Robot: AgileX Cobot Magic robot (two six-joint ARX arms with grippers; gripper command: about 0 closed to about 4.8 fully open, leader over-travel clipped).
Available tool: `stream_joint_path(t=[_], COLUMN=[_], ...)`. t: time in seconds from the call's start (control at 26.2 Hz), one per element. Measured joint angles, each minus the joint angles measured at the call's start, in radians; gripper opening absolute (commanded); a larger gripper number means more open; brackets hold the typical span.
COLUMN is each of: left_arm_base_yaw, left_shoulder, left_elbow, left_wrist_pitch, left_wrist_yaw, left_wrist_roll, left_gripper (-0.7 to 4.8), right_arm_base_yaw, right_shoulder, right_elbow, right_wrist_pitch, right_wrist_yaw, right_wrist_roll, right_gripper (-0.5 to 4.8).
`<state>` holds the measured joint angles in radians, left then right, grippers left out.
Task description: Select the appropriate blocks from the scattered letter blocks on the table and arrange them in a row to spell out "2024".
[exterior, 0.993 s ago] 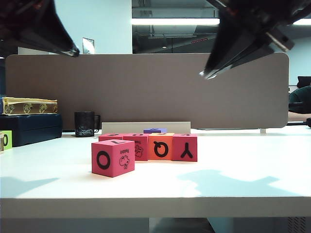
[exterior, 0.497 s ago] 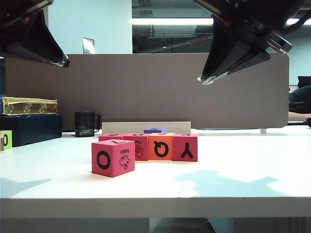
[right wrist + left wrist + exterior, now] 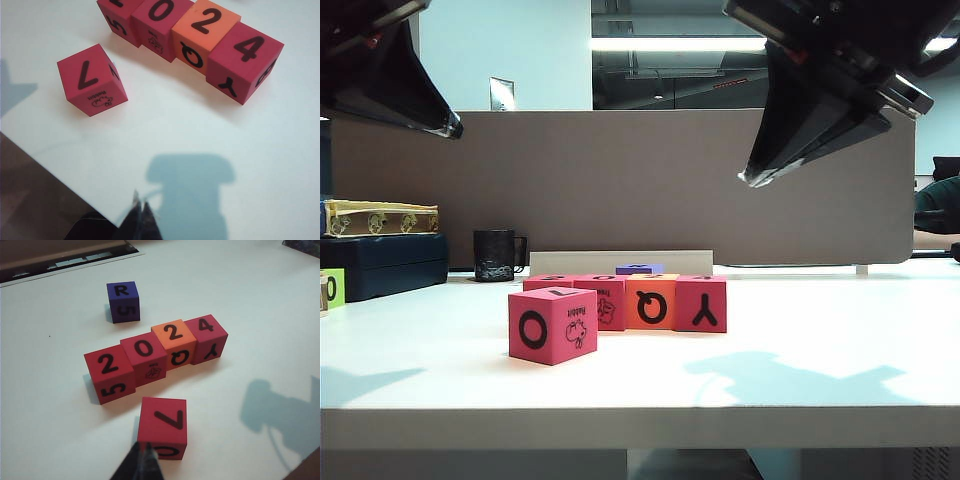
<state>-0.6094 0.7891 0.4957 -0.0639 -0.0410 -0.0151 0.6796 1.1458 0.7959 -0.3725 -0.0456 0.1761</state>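
Your left gripper point(image 3: 448, 127) hangs high over the left of the table point(image 3: 800, 390), fingers clenched on nothing. Below and to its right sits the spare red cube point(image 3: 552, 324), showing a bold O and a small cartoon captioned "Rabbit" toward the exterior camera, a 7 on top; it rests just in front of the row, apart from it.

Behind it, four blocks stand side by side, each touching the next. Their tops read, left to right in the left wrist view: the first red block point(image 3: 109, 375) 2, the second red block point(image 3: 147, 357) 0, the orange block point(image 3: 173, 342) 2, the last red block point(image 3: 206, 338) 4. Side faces show 5, a cartoon, Q and Y. The purple cube point(image 3: 123, 301), marked R and 5, lies beyond the row, well apart.

At far right, your right gripper point(image 3: 752, 178) hovers above the table, its fingers pinched together and empty.

The word looks spelled. Your job now is judged to be a clean retreat: keep both arms high, clear of the row, and leave the 7 cube alone.
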Motion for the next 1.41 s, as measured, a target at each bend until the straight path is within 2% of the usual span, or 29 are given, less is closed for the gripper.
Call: stream_joint_path(t=[0.11, 0.19, 0.31, 0.38, 0.42, 0.46, 0.57, 0.65, 0.69, 0.8, 0.88, 1.11, 1.41], left_arm_base_yaw=[0.000, 0.000, 0.024, 0.113, 0.209, 0.271, 0.526, 0.594, 0.617, 0.640, 0.640, 0.648, 0.648], left_shoulder=[0.000, 0.000, -0.010, -0.038, -0.072, -0.096, -0.258, -0.354, -0.403, -0.572, -0.669, -0.697, -0.787], left_elbow=[0.000, 0.000, -0.001, -0.012, -0.042, -0.071, -0.230, -0.305, -0.346, -0.463, -0.492, -0.491, -0.490], left_wrist_pitch=[0.000, 0.000, 0.001, 0.020, 0.069, 0.111, 0.230, 0.249, 0.247, 0.232, 0.165, 0.115, -0.065], left_wrist_yaw=[0.000, -0.006, -0.159, -0.268, -0.294, -0.272, -0.075, 0.024, 0.031, 0.040, 0.038, 0.039, 0.038], left_wrist_roll=[0.000, 0.002, 0.049, 0.045, 0.020, 0.010, -0.013, -0.013, -0.013, -0.013, -0.020, -0.020, 0.019], left_gripper=[-0.06, 0.74, 0.85, 0.85, 0.84, 0.85, 0.84, 0.84, 0.84, 0.84, 0.84, 0.84, 0.84], right_arm_base_yaw=[0.000, 0.000, 0.000, 0.000, -0.001, -0.001, -0.001, -0.005, -0.005, -0.006, -0.006, -0.006, -0.006], right_shoulder=[0.000, 0.000, 0.000, -0.001, -0.001, 0.000, 0.000, 0.000, 0.000, 0.000, 0.000, 0.000, 0.000], right_elbow=[0.000, 0.000, 0.000, 0.000, 0.000, 0.000, 0.000, 0.000, 0.000, 0.000, 0.000, 0.000, 0.000], right_wrist_pitch=[0.000, 0.000, 0.000, -0.001, -0.002, 0.000, -0.002, 0.000, -0.002, -0.002, -0.001, -0.002, -0.001], right_wrist_yaw=[0.000, 0.000, 0.000, 0.000, 0.000, 0.000, 0.000, 0.000, 0.000, 0.000, 0.000, 0.000, 0.000], right_wrist_roll=[0.000, 0.000, 0.000, 0.000, 0.000, 0.000, 0.000, 0.000, 0.000, 0.000, 0.000, 0.000, 0.000], right_gripper=[-0.01, -0.01, -0.01, -0.01, -0.01, -0.01, -0.01, -0.01, -0.01, -0.01, -0.01, -0.01, -0.01])
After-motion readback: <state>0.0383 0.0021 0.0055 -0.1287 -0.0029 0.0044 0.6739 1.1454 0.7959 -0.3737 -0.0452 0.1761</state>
